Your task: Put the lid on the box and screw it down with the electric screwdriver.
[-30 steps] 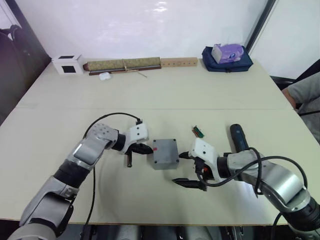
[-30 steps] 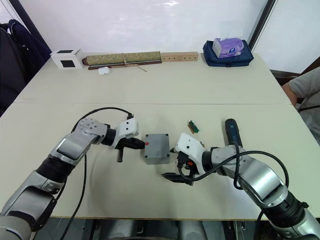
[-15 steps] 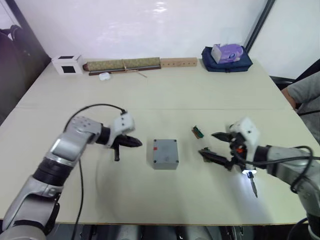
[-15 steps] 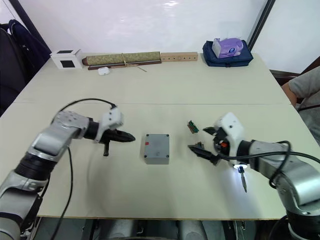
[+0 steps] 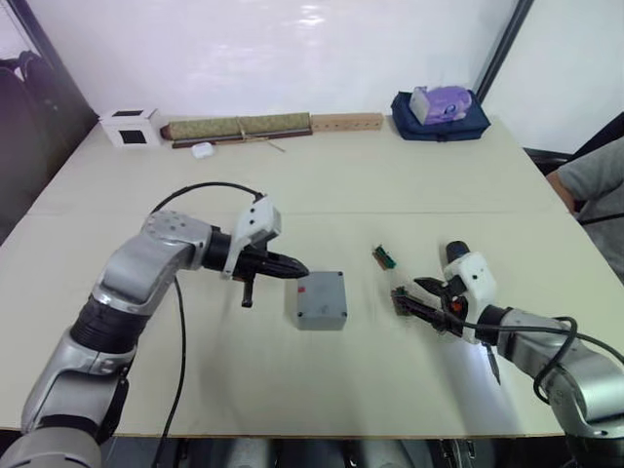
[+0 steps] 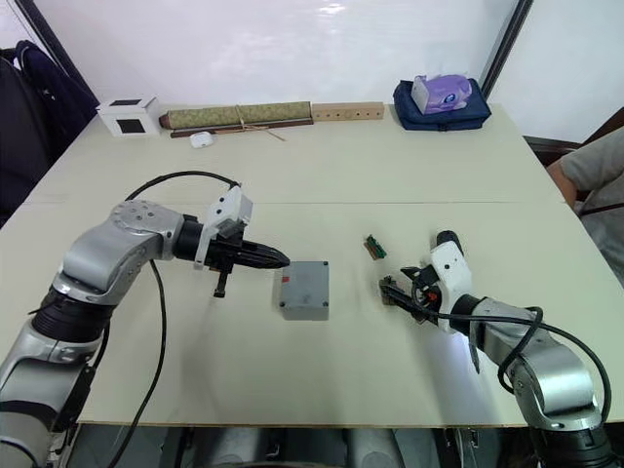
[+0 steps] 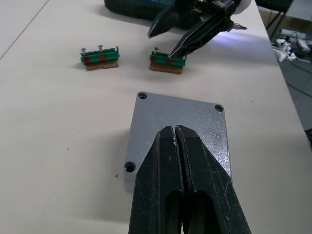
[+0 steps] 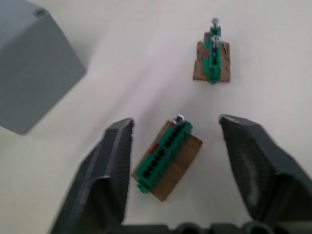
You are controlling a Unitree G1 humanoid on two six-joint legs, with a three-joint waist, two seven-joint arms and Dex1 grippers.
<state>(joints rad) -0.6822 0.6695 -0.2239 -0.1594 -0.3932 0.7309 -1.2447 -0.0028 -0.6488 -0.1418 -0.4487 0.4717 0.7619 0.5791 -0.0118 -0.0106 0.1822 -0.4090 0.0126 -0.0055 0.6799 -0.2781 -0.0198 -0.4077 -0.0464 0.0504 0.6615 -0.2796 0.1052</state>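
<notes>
The grey box (image 5: 322, 299) stands mid-table with the lid (image 7: 181, 122) on top of it, holes showing at the lid's corners and a red sticker on its left side. My left gripper (image 5: 295, 269) is shut and empty, its tips just over the lid's left edge; whether they touch it I cannot tell. Right of the box, my right gripper (image 5: 406, 291) is open, its fingers (image 8: 109, 165) either side of a small green terminal block (image 8: 168, 157) on the table. The electric screwdriver (image 5: 454, 253) lies under the right arm, with a glow at its tip.
A second green terminal block (image 5: 383, 257) lies just behind the first. Along the far edge are a white cube (image 5: 132, 125), a rolled mat (image 5: 239, 127), a wooden block (image 5: 346, 122) and a blue bag (image 5: 441, 109). A person's arm (image 5: 590, 180) is at the right edge.
My left gripper has risen, still shut. My right gripper has shifted right, so it now straddles the green block.
</notes>
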